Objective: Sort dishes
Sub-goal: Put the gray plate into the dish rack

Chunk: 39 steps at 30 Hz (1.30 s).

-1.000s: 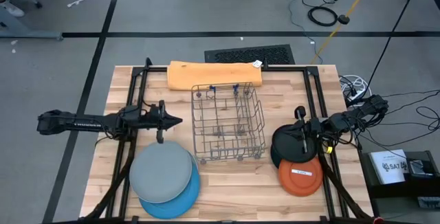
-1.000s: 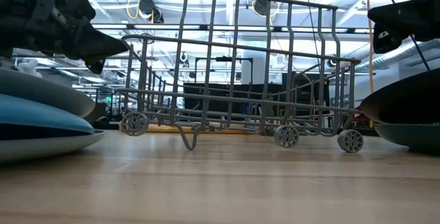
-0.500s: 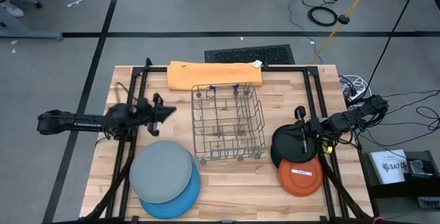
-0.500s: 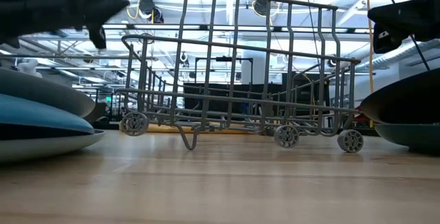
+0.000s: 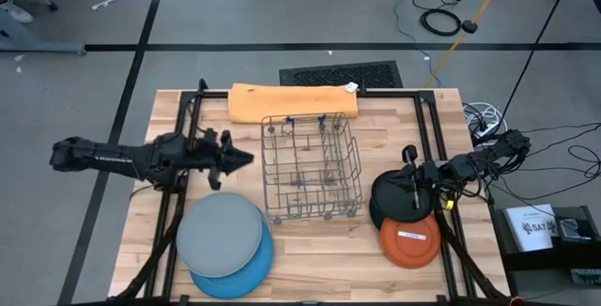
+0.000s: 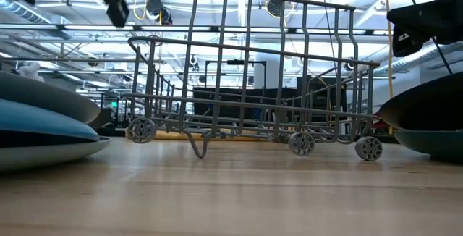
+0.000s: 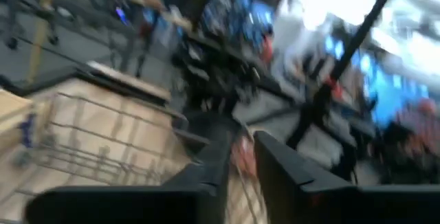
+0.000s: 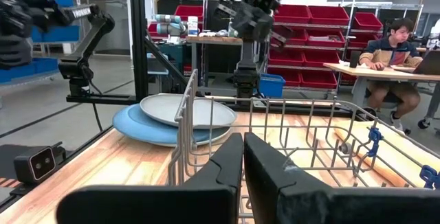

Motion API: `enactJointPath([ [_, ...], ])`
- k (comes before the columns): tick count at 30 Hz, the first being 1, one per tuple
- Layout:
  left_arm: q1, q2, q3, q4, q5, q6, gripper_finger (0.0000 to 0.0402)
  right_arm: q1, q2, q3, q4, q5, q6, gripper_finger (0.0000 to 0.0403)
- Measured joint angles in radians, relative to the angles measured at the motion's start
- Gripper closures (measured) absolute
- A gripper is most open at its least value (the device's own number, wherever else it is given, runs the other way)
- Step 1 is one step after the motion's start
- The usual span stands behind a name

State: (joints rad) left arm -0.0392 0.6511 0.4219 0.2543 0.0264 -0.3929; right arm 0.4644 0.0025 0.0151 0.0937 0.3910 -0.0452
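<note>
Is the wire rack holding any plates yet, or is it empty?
Empty. The wire rack shows only bare wires from above; the grey plate lies stacked on the blue plate beside it.

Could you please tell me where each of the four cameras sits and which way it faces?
High: overhead, straight down; both arms, wire rack, all plates.
Low: table height, level through the rack; arms at top corners.
Left wrist: blurred; left gripper toward the rack.
Right wrist: right gripper facing grey plate.
Every view shows the rack.

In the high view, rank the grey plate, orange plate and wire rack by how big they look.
1. wire rack, the largest footprint
2. grey plate, lying on the blue plate
3. orange plate, clearly the smallest
</note>
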Motion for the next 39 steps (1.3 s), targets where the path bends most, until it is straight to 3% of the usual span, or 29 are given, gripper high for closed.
enactJointPath([
  [4,-0.06,0.063,0.18,-0.346,0.025,0.119,0.0264,0.0,0.0,0.0,-0.001,0.0,0.0,0.0392],
  [8,-0.089,0.129,0.373,-0.777,0.025,0.12,0.0247,0.0,0.0,0.0,-0.001,0.0,0.0,0.0392],
  [15,-0.152,0.227,0.47,-0.988,0.084,0.023,0.0245,0.0,0.0,0.0,-0.001,0.0,0.0,0.0392],
  [21,-0.236,0.304,0.469,-1.311,0.033,-0.092,0.0245,0.0,0.001,0.0,0.014,0.002,-0.236,0.0392],
  [28,-0.264,0.322,0.433,-1.308,-0.049,-0.013,0.024,0.0,0.001,0.0,0.32,0.003,-0.137,0.0392],
  [33,-0.253,0.323,0.366,-1.247,-0.059,0.058,0.0204,0.0,0.001,0.0,0.539,0.004,-0.018,0.0392],
  [39,-0.25,0.323,0.332,-1.225,-0.007,-0.041,0.0169,-0.001,0.05,0.008,0.691,0.006,0.057,0.0392],
])
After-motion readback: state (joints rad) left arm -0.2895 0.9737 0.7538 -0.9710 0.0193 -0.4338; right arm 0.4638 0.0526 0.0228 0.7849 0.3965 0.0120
